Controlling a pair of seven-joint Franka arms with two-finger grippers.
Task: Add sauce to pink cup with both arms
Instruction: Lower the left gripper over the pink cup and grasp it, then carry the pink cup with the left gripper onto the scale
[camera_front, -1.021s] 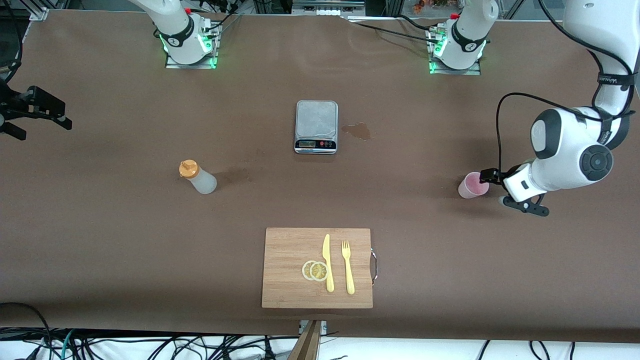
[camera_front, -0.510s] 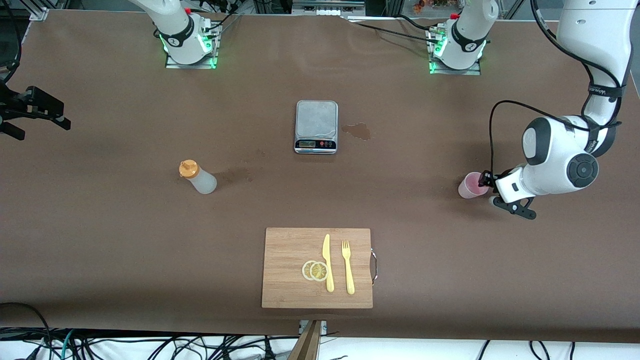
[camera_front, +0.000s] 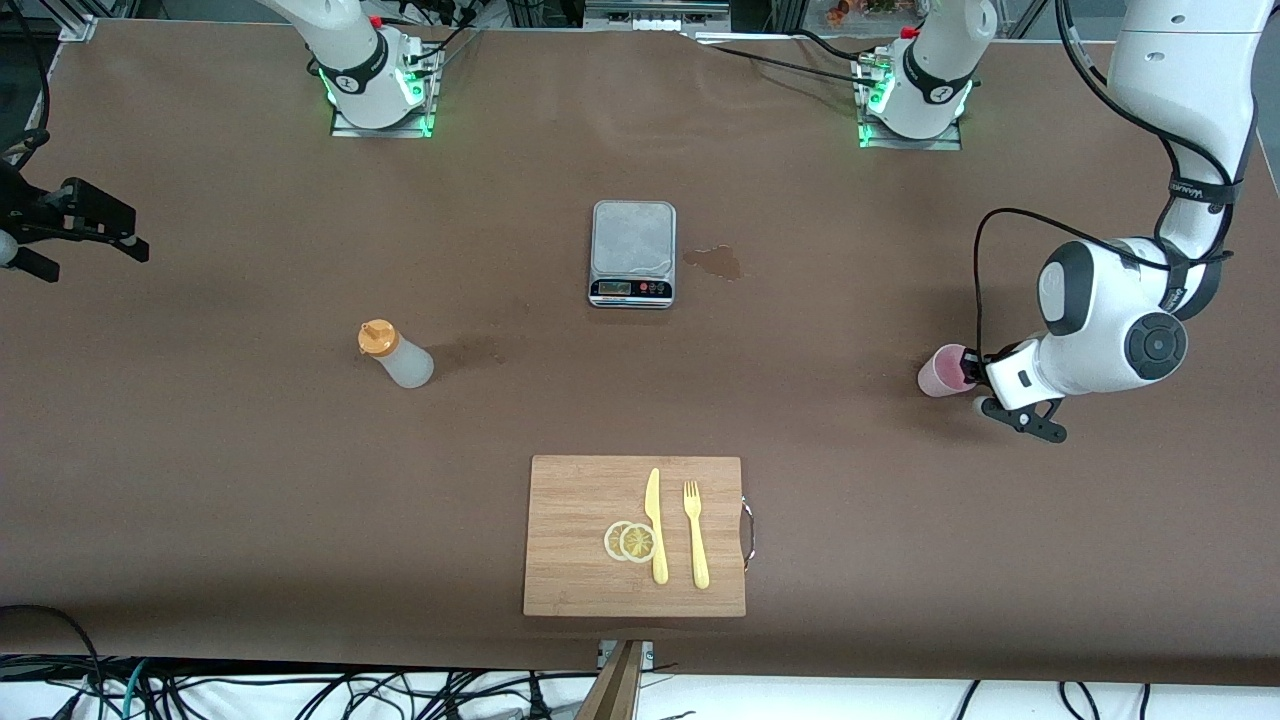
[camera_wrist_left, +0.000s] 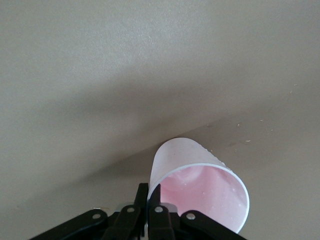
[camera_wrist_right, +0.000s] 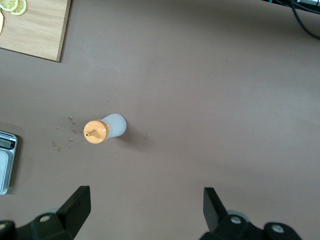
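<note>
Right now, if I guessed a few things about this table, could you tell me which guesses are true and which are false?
1. The left gripper is shut on the rim of the pink cup. True.
2. The pink cup stands on the scale. False: it is on the table toward the left arm's end, and the scale's platform is bare.
3. The right gripper holds the sauce bottle. False: it is open in the air, and the bottle stands alone on the table.
4. A yellow knife and fork lie on the cutting board. True.
5. Lemon slices lie in the cup. False: they are on the board beside the knife.
</note>
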